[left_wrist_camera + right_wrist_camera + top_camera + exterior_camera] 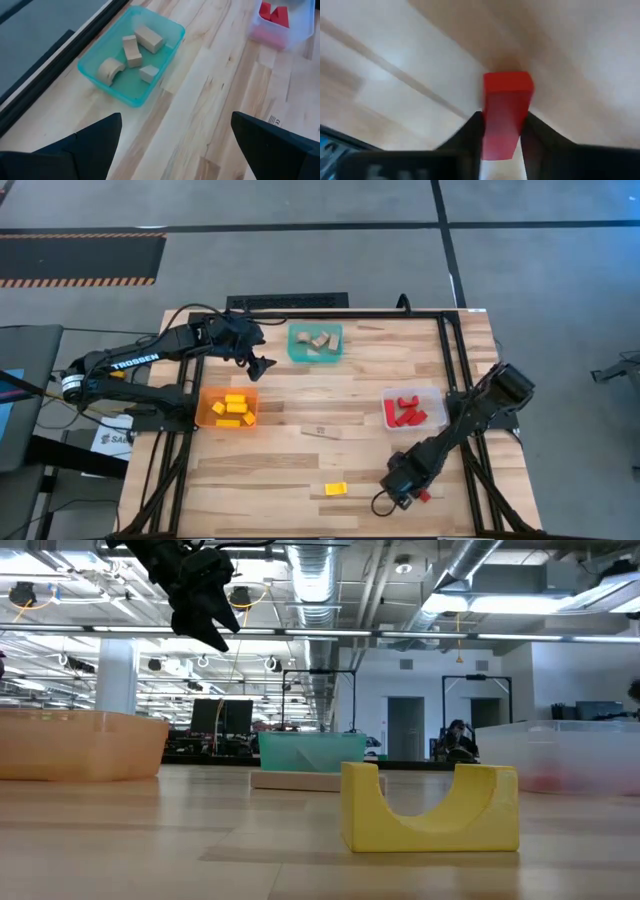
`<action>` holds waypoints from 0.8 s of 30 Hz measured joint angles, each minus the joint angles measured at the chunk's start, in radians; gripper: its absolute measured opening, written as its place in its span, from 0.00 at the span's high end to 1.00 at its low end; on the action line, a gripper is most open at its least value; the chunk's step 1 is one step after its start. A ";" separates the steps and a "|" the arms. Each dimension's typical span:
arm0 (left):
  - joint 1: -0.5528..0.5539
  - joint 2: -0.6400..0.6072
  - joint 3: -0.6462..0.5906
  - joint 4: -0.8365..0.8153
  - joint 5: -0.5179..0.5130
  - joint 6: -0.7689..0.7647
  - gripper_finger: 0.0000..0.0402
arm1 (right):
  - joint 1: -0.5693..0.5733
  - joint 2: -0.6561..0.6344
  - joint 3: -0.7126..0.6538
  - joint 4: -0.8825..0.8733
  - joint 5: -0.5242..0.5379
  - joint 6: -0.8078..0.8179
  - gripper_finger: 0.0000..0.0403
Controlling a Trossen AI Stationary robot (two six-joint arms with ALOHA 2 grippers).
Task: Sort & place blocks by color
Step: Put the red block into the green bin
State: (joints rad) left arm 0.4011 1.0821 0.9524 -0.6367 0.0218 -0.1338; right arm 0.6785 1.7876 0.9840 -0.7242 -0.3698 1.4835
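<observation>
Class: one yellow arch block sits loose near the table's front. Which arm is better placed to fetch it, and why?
Left. Its pincer is open and empty above the table, though farther off. The right pincer is nearer the yellow arch but shut on a red block.

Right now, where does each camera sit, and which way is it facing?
High view: overhead, straight down; both arms, teal bin.
Low view: table height, looking level; yellow arch block, left hand above.
Left wrist view: down past its open fingers; the teal bin.
Right wrist view: right hand shut on red block.
High, low and left wrist views share the teal bin.
</observation>
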 joint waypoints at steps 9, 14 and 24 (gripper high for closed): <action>0.000 0.000 0.000 0.005 -0.008 -0.012 0.09 | -0.080 -0.357 0.007 -0.159 0.265 -0.120 0.82; 0.000 0.000 0.000 0.045 -0.010 -0.013 0.09 | -0.173 -0.537 0.050 -0.293 0.507 -0.261 0.82; 0.000 0.000 0.000 0.072 -0.010 -0.064 0.09 | -0.527 -0.624 0.054 -0.414 0.636 -0.729 0.82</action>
State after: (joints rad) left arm 0.4011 1.0817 0.9524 -0.5652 0.0120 -0.1975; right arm 0.1510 1.1634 1.0378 -1.1383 0.2667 0.7542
